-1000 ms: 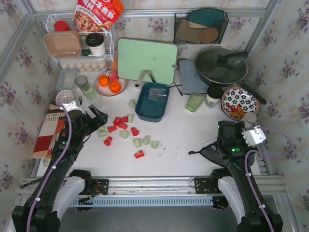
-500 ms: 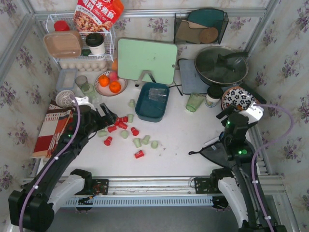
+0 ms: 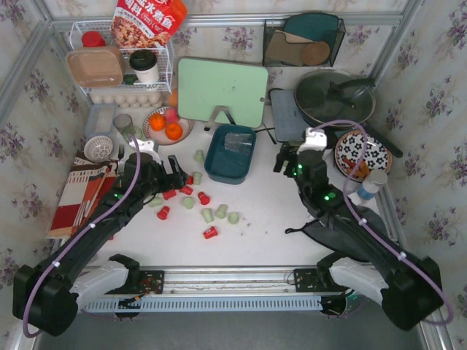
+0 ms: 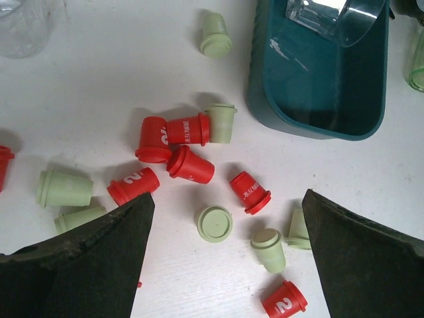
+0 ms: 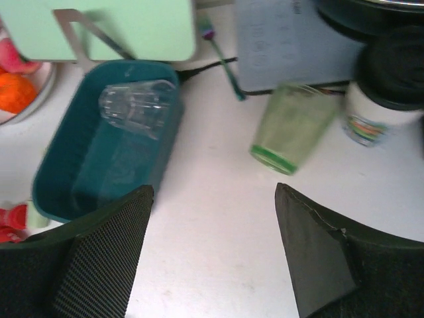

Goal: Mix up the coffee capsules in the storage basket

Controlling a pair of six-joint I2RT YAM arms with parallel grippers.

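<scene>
Red and pale green coffee capsules lie scattered on the white table, left of the teal storage basket. The basket holds only a clear plastic cup lying on its side. My left gripper is open and empty, hovering over the capsules. In the left wrist view its fingers straddle a green capsule, with red ones ahead and the basket at upper right. My right gripper is open and empty, right of the basket. In its wrist view the basket lies left.
A green glass cup stands just beyond the right gripper and also shows in the right wrist view. A jar, patterned bowl and pan stand at right. A green board and orange plate sit behind.
My left gripper has moved slightly right, over the capsules. My right arm has swung from the near right edge up and left, to beside the basket and green cup.
</scene>
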